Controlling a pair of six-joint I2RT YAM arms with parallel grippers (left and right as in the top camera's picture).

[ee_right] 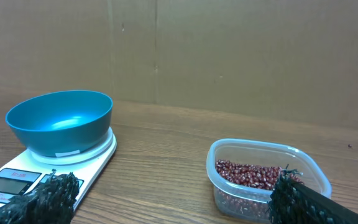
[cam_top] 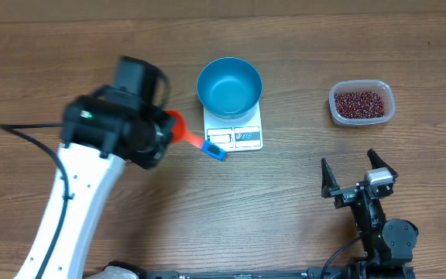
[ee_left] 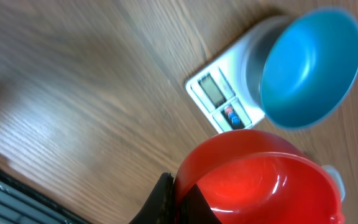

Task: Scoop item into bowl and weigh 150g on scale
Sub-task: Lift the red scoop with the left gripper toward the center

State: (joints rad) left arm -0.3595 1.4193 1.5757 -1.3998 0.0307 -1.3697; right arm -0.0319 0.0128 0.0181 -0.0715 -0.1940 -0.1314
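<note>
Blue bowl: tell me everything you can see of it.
The blue bowl is round, deep and bright blue, with a glossy finish that looks like plastic. It is empty inside. It stands upright on the platform of the white scale, about as wide as the scale, leaving the display and buttons uncovered. The right wrist view shows its sides tapering to a narrower base. Only the scale touches it; the red scoop is apart from it.

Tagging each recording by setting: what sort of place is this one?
Probably a robotics lab bench, not a kitchen: a bare wood-grain table, a plain brown board backdrop, and a scale, blue bowl and tub of beans set out for the trial.
</note>
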